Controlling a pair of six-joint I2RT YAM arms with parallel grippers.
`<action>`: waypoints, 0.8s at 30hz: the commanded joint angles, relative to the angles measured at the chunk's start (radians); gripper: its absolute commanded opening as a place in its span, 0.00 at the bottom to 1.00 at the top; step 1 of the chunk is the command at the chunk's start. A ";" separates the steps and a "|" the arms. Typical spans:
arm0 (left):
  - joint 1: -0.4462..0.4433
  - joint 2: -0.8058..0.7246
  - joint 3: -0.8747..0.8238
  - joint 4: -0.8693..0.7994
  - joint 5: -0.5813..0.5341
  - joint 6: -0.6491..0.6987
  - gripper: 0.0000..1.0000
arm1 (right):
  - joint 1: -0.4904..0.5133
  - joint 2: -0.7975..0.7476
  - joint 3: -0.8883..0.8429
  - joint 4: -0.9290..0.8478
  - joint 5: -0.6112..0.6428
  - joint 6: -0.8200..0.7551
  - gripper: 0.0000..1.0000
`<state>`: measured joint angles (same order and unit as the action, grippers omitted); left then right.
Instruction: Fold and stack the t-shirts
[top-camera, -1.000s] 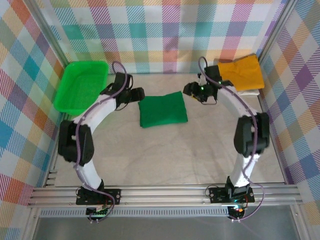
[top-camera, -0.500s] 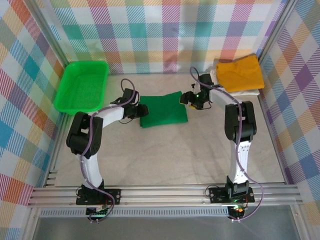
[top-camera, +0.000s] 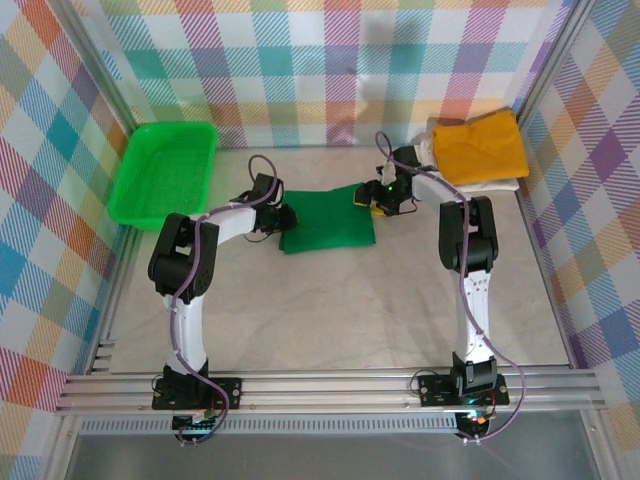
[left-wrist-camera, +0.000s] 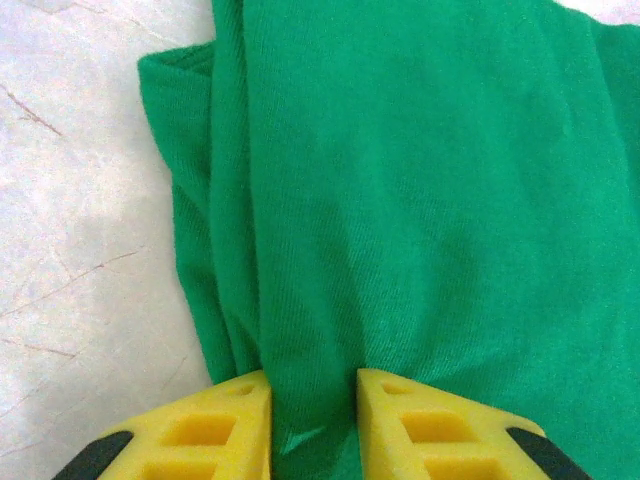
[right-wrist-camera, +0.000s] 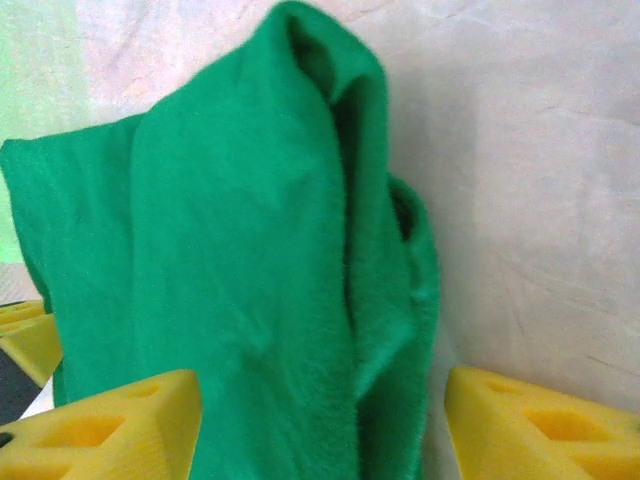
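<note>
T-shirt (top-camera: 326, 218), soft green knit, folded rectangle, left jaws pinching edge, right jaws spread.

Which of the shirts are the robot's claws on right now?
The dark green shirt mid-table: the left gripper pinches its edge, the right gripper straddles the other. The yellow shirt lies apart.

Bright, even light, with faint shadows beside the dark green t-shirt (top-camera: 327, 220). Wrist views run soft — its near folds blur (pale glare washes the table (right-wrist-camera: 520, 150) right of it).
</note>
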<state>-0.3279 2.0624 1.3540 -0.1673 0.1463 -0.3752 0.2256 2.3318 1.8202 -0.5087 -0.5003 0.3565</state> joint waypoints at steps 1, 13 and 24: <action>-0.007 0.036 0.005 0.004 0.001 -0.011 0.27 | 0.035 0.039 0.004 -0.004 -0.090 0.006 0.63; -0.008 0.001 -0.019 0.017 -0.021 -0.026 0.28 | 0.091 0.056 0.004 0.091 -0.105 0.100 0.15; -0.018 -0.451 -0.281 0.119 -0.226 -0.128 0.70 | 0.006 0.044 0.226 -0.220 0.123 -0.136 0.00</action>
<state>-0.3340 1.7649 1.1191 -0.0971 0.0063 -0.4599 0.2840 2.3764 1.9568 -0.5964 -0.4664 0.3397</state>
